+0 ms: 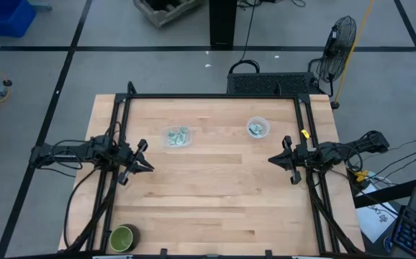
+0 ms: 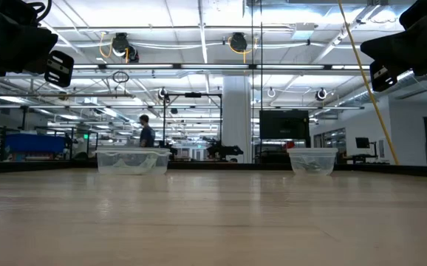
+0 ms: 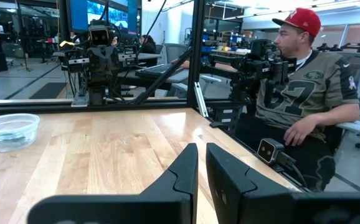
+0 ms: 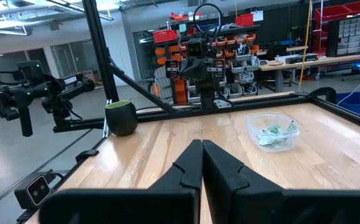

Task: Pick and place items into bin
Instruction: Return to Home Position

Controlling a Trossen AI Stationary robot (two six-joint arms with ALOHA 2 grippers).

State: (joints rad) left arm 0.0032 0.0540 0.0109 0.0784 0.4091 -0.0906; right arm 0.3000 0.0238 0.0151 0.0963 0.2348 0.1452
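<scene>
The pale green-and-white packets (image 1: 178, 135) lie inside two clear containers on the far half of the table: a wider tub (image 2: 132, 160) on the left and a smaller cup (image 1: 258, 127) on the right. The right wrist view shows the tub with its packets (image 4: 272, 132). My left gripper (image 1: 145, 161) hovers above the table's left side, level and pointing right, with its fingers (image 3: 186, 169) almost together. My right gripper (image 1: 276, 159) hovers at the right side, pointing left, with its fingers (image 4: 192, 163) shut. Both are well clear of the containers and hold nothing.
A dark green round bowl (image 1: 123, 237) stands at the table's near left corner. A black frame rail (image 1: 215, 96) runs along the far edge and both sides. A person in a red cap (image 3: 304, 81) sits just beyond the near edge. Bare wood (image 1: 215, 194) fills the middle and near half.
</scene>
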